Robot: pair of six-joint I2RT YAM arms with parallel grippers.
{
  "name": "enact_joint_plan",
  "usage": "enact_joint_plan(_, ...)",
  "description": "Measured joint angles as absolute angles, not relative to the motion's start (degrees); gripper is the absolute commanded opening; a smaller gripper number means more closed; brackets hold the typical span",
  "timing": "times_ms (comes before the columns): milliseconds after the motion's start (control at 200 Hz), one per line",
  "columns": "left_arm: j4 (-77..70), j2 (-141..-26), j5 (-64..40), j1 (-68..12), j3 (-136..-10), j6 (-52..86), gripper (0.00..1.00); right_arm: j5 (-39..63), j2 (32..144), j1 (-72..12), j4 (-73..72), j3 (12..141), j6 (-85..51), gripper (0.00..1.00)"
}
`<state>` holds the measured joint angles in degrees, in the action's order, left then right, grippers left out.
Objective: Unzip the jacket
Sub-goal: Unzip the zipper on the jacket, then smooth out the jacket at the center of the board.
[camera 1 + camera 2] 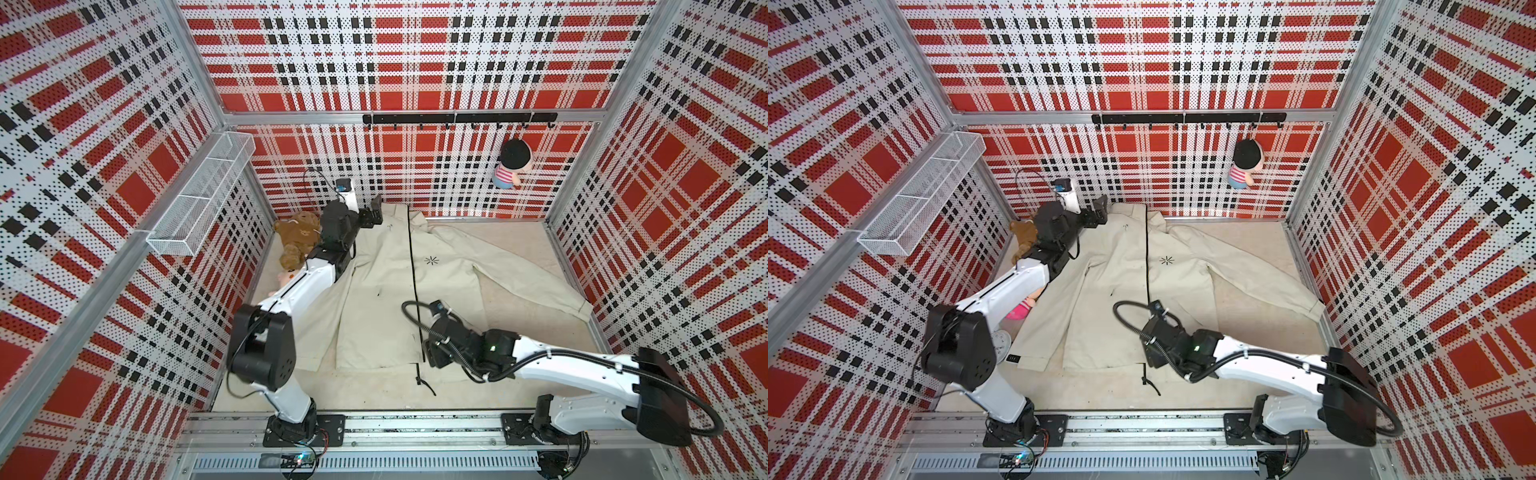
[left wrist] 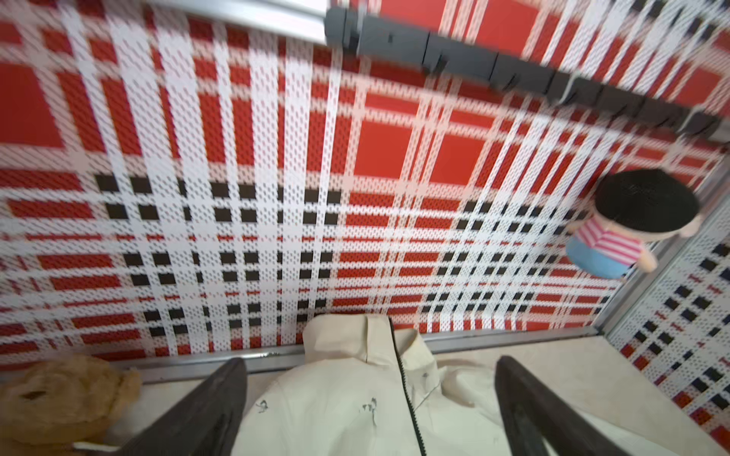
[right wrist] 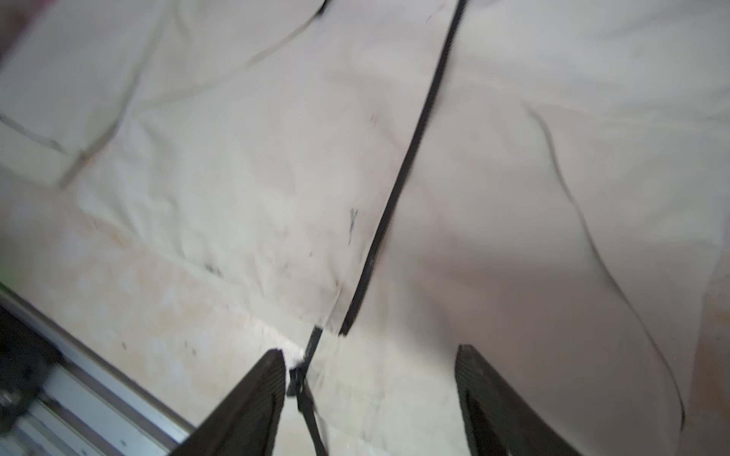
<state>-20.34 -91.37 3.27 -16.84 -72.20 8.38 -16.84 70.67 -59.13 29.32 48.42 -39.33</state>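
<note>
While plaid red, white and black perforated walls (image 1: 415, 62) close in three sides, the pale bench (image 1: 498, 374) carries the jacket (image 1: 386, 291), which lies flat and front-up across the middle, with its stand collar against the back wall and its hem toward the robot's bases. It is cream fabric, lightly creased and marked with small dark smudges, and one long sleeve (image 1: 540, 282) stretches out to the wall on the robot's right. On the wall at the robot's left hangs a white wire-mesh basket (image 1: 203, 191) split into three compartments, through which only the plaid behind it shows. A black hook rail (image 1: 457, 118) crosses the back wall, and a small doll (image 1: 513, 164) in a striped top hangs from it. A brown teddy bear (image 1: 297, 241) sits in the back corner beside the left arm, with a pink toy (image 1: 1021, 309) partly hidden under that arm. The left end effector (image 2: 371, 363) hovers at the collar with its fingers spread wide and nothing between them but the cloth below. The right end effector (image 3: 371, 353) stands over the hem, fingers apart and gripping nothing. A black zipper (image 1: 415, 282) runs from collar to hem, where a short black strip (image 3: 312, 395) trails onto the bench just beside one finger (image 3: 256, 395). A small black starburst logo (image 1: 431, 260) marks the chest.
</note>
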Motion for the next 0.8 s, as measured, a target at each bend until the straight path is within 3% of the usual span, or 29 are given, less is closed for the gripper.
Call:
enact_joint_plan(160,-16.8,-81.0,6.9,-20.4,-64.4,11.2,0.99,-11.5,68.6,-38.7,27.2,47.7,-41.3,0.77)
enact_joint_plan(235,-14.0,-79.2,8.6,-22.5,-59.2,14.8,0.98,-10.1,71.6,-33.6,27.3,48.2,-40.7,0.78)
enact_joint_plan(471,-1.0,-79.2,9.5,-24.2,-45.6,27.7,0.98,-5.8,79.0,-26.0,26.1,46.8,-38.9,0.88)
enact_joint_plan(726,0.5,-80.9,7.3,-23.4,-38.4,39.0,1.00,-3.4,87.1,-23.1,23.6,45.1,-38.5,0.81)
enact_joint_plan(802,0.5,-81.8,6.2,-23.6,-36.1,41.5,0.99,-3.8,89.4,-23.1,23.0,45.4,-38.2,0.75)
